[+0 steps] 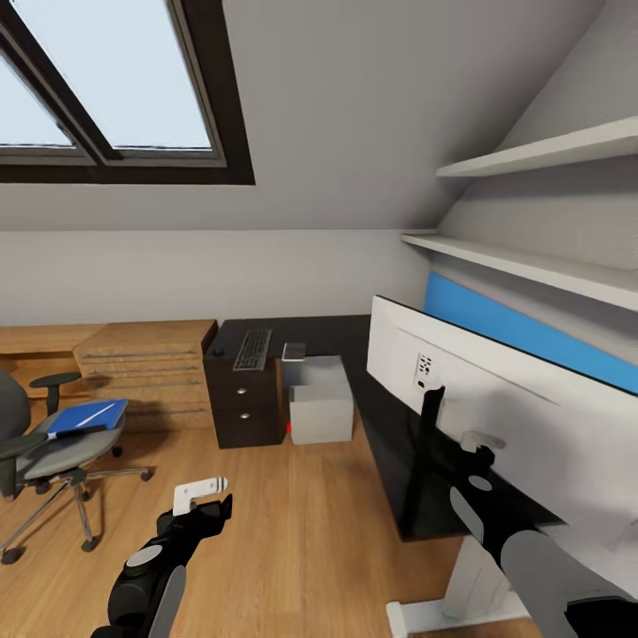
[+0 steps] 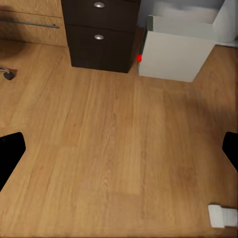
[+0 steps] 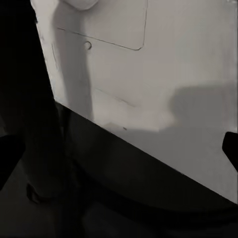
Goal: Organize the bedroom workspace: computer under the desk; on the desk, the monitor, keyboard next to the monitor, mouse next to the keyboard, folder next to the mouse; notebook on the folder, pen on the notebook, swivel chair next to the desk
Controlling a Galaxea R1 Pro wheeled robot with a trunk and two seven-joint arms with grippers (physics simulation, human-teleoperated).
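Currently we see our left gripper [image 1: 202,498] hanging low over the light wood floor [image 1: 292,523], its two fingers spread wide and holding nothing. Ahead of it stands the computer [image 1: 319,409], a grey tower with a red button, on the floor beside the dark drawer unit [image 1: 244,403] of the desk [image 1: 390,443]. The left wrist view shows the same tower [image 2: 176,52] and drawers [image 2: 101,34] beyond bare floor.

Our right gripper [image 1: 468,443] sits close behind the monitor [image 1: 532,416], just beside its black stem [image 1: 431,416]; its jaws are open. The right wrist view shows the monitor's pale back [image 3: 163,84] and the stem [image 3: 34,99] very near.

Well beyond both grippers, the keyboard [image 1: 252,349] lies on the far desk end. Off to the left gripper's far left, the swivel chair [image 1: 44,452] carries the blue folder [image 1: 87,416] with the white pen [image 1: 93,415] on it.
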